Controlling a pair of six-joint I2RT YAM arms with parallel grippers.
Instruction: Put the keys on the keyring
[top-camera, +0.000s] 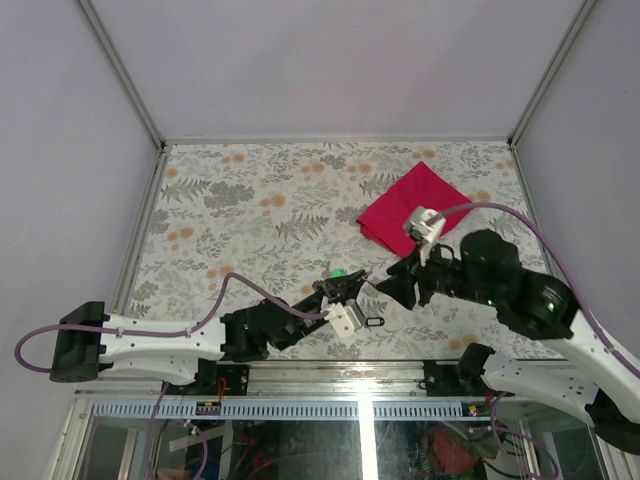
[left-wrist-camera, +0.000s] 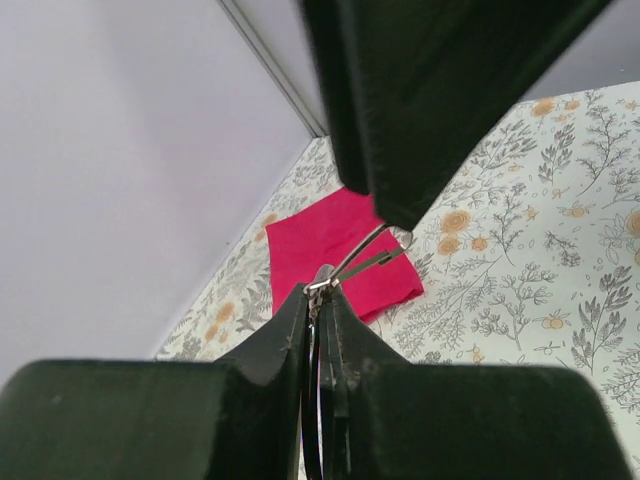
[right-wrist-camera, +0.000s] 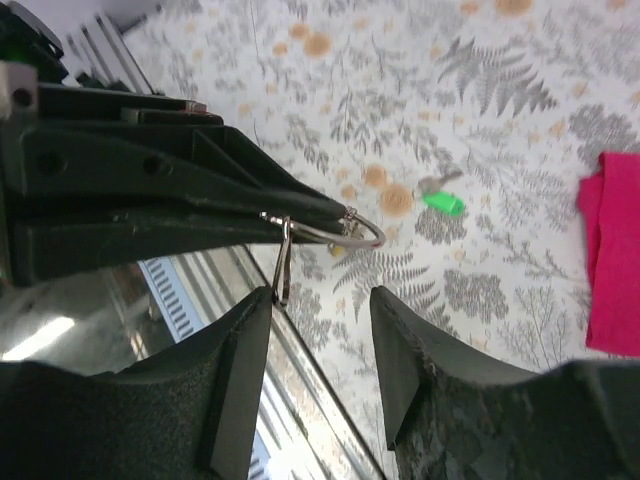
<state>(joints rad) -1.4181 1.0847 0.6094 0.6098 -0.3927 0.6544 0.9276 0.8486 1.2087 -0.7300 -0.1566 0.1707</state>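
Note:
My left gripper is shut on the keyring, a thin silver wire loop that sticks out past its fingertips. From the loop hangs a slim silver-edged piece, seen edge-on; I cannot tell whether it is one of the keys. My right gripper is open just below the ring, and its left finger is at the hanging piece's lower end. In the top view both grippers meet near the table's front middle, left gripper and right gripper. One black oblong key lies on the table beside the left wrist.
A red cloth lies at the back right of the floral table. A small green object sits on the table just beyond the grippers. The table's metal front edge runs close under both wrists.

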